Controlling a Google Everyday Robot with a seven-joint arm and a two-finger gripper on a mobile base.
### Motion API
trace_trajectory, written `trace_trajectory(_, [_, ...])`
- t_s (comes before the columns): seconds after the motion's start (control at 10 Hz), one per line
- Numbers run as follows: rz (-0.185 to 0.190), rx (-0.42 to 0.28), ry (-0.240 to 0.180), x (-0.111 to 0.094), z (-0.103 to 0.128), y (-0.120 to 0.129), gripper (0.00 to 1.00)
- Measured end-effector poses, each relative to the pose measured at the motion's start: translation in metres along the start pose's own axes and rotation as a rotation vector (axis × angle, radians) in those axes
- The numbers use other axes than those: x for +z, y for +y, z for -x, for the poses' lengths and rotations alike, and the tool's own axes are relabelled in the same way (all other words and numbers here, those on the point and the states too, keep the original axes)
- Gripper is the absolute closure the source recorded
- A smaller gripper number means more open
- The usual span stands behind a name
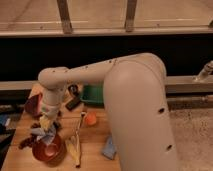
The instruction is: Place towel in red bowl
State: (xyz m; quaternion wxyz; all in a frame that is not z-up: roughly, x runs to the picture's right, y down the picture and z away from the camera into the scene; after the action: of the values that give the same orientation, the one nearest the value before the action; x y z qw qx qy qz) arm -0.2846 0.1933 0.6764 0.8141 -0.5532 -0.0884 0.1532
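Note:
My gripper (46,123) hangs at the left of the wooden table (95,160), just above the red bowl (51,151). It is shut on the towel (44,134), a small grey-blue cloth that dangles from the fingers. The cloth's lower end reaches the bowl's back rim and inside. The red bowl sits at the table's front left corner, and the towel hides part of its back rim. My bulky white arm fills the right half of the view.
A darker maroon bowl (32,105) stands behind the gripper at the left edge. A green tray (92,94) lies at the back. Nearby are a small orange cup (90,119), a dark block (74,103), yellow sticks (76,142) and a flat blue piece (109,148).

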Motion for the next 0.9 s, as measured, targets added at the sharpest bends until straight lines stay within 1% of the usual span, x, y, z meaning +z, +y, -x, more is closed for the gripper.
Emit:
trace_trajectory(0.1, [0.025,-0.007,0.017,0.013,0.000,0.004,0.98])
trace_trajectory(0.2, [0.036,-0.006,0.034,0.023,-0.001,0.004,0.91])
trace_trajectory(0.3, [0.039,0.002,0.039,0.026,-0.003,0.004,0.83])
trace_trajectory(0.5, [0.039,0.028,0.039,0.025,-0.008,-0.003,0.61])
trace_trajectory(0.7, [0.042,0.036,0.044,0.025,-0.011,-0.006,0.43])
trace_trajectory(0.8, [0.045,0.038,0.047,0.026,-0.011,-0.006,0.32])
trace_trajectory(0.9, [0.047,0.041,0.049,0.026,-0.012,-0.007,0.24])
